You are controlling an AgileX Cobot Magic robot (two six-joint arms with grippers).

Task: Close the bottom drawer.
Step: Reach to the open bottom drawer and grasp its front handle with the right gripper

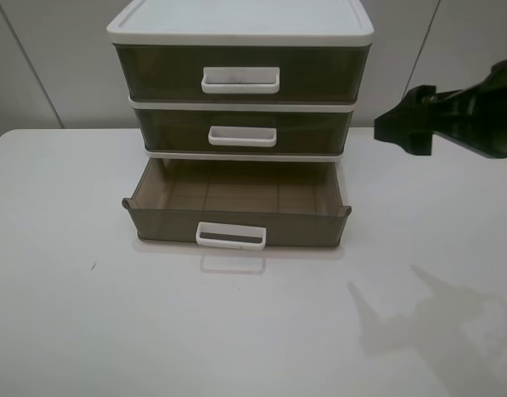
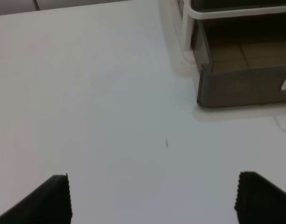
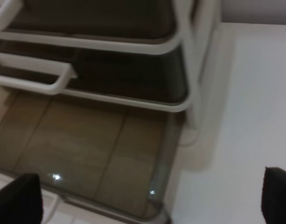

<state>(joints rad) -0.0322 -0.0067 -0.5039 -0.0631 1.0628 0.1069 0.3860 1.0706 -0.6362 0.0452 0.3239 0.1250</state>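
The bottom drawer (image 1: 166, 222) is smoky olive-brown with a white loop handle (image 1: 231, 236). It stands pulled out of the white-framed three-drawer unit (image 1: 241, 25) and is empty inside. My right gripper (image 1: 395, 128) hangs in the air to the right of the unit, level with the middle drawer. In the right wrist view its fingers (image 3: 17, 200) are wide apart, open and empty, above the table to the right of the drawer. My left gripper (image 2: 154, 200) is open and empty over bare table, to the left of the drawer's corner (image 2: 240, 91). It does not show in the exterior high view.
The top drawer (image 1: 241, 73) and middle drawer (image 1: 243, 131) are pushed in. The unit stands at the back middle of a white table (image 1: 71, 314). A small dark speck (image 1: 93, 265) lies on the table left of the drawer.
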